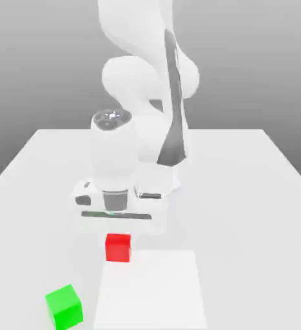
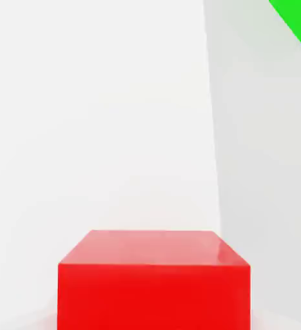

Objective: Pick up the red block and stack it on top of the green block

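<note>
One gripper (image 1: 118, 222) hung right over the red block (image 1: 118, 248). It was open wide enough for the block, but you could not tell if it pinched the block. The red block sat on the white table (image 1: 256, 193), at the edge of a brighter white patch (image 1: 153, 290). The green block (image 1: 64, 306) sat nearby, toward the exterior view's left. Behind the table you saw a plain grey wall (image 1: 37, 58).
</note>
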Controlling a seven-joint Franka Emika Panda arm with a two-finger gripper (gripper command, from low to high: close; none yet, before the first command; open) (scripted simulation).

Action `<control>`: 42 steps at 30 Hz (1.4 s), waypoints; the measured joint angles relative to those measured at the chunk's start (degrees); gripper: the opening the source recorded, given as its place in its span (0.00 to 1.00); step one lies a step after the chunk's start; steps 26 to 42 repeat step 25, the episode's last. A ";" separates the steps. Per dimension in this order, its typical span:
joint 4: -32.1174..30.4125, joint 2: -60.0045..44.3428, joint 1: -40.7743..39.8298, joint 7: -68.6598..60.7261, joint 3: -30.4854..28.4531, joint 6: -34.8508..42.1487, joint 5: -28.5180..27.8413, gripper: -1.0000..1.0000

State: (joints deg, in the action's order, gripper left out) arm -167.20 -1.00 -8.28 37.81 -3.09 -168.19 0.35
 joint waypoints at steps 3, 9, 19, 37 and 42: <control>-0.49 5.67 -0.20 1.03 -0.23 5.17 -1.15 0.00; 10.22 1.65 -1.46 8.18 -1.39 11.86 1.03 0.00; 27.82 -10.55 -3.84 21.04 -3.04 17.33 2.37 0.00; 28.46 -16.13 -4.37 20.45 -2.35 12.42 3.60 1.00; 28.46 -16.13 -4.37 20.45 -2.35 12.42 3.60 1.00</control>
